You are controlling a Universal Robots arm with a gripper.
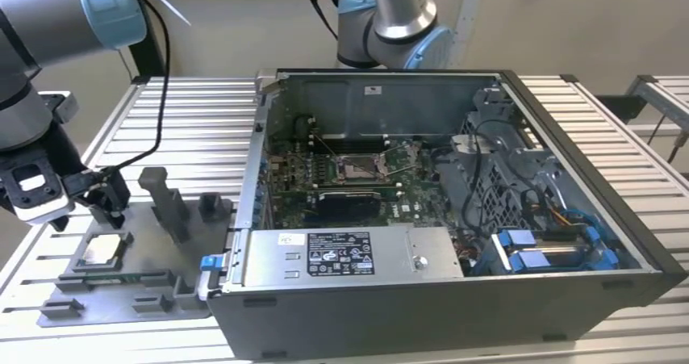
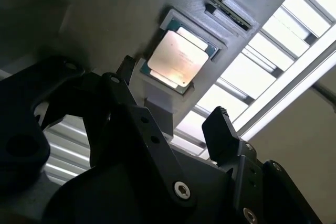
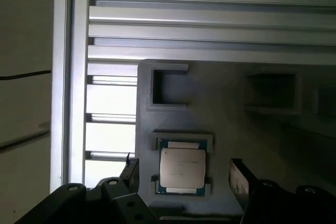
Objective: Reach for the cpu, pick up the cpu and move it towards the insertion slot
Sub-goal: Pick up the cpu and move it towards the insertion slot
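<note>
Exterior view: we find the cpu [image 1: 105, 249] lying flat in a recess of the grey tray [image 1: 113, 309], at the exterior view's left, on the slatted table [image 1: 194, 122]. Top face silvery, rim green. The gripper [image 1: 105, 205] hangs just above it, fingers apart, nothing held. Upright tray posts [image 1: 167, 198] stand beside the cpu. The insertion slot [image 1: 361, 167] sits well apart, inside the open computer case [image 1: 453, 315], w/ green board around it. The case wall [image 1: 258, 162] stands between tray and slot.

Second wrist view: cpu [image 2: 178, 57] is square, w/ a metallic lid of beige sheen, seated in its pocket. Black fingers [image 2: 218, 129] are spread wide on either side, no contact.

First wrist view: we note the cpu [image 3: 182, 168] between the two fingers [image 3: 239, 179], apart from both. A square pocket [image 3: 168, 87] lies nearby in the tray.
</note>
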